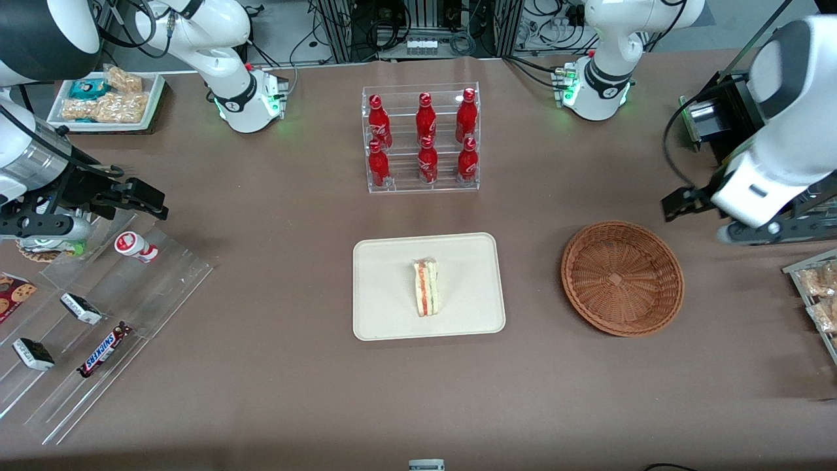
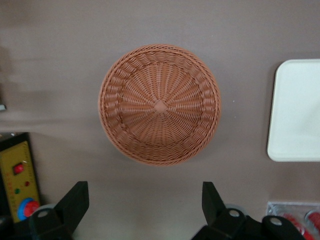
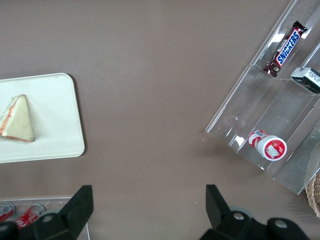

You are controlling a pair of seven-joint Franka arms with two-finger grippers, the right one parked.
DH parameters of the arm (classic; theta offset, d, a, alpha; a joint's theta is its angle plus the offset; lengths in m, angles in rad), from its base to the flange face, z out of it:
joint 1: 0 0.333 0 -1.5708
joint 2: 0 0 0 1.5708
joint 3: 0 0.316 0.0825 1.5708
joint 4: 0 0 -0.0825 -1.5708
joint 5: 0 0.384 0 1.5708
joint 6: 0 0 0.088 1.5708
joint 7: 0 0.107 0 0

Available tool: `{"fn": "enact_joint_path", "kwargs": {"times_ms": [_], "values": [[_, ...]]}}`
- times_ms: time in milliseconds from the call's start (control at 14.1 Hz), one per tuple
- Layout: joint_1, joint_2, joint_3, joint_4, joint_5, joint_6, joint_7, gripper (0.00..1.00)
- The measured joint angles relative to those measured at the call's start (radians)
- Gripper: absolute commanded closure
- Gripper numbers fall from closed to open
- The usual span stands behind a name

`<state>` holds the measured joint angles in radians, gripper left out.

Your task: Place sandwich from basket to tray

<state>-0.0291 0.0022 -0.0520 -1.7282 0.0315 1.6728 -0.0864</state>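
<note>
The desk (image 1: 261, 392) carries the tray (image 1: 386, 314) with the sandwich (image 1: 427, 288) lying near its middle, so the placing looks done, and the basket (image 1: 621, 278) beside it, toward the working arm's end, holds nothing. The gripper (image 2: 145, 207) hangs high above the basket, fingers (image 2: 75, 200) spread apart and gripping nothing, judged a withdrawn pose. Only the wrist view shows that spread; the front view alone shows the whole tray.
</note>
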Motion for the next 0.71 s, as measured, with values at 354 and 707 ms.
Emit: {"fn": "enact_joint_path", "kwargs": {"times_ms": [354,707], "values": [[0.005,-0.035,0.038,0.087,0.000,-0.051,0.177,0.00],[0.005,-0.013,0.060,0.132,0.000,-0.055,0.206,0.00]]}}
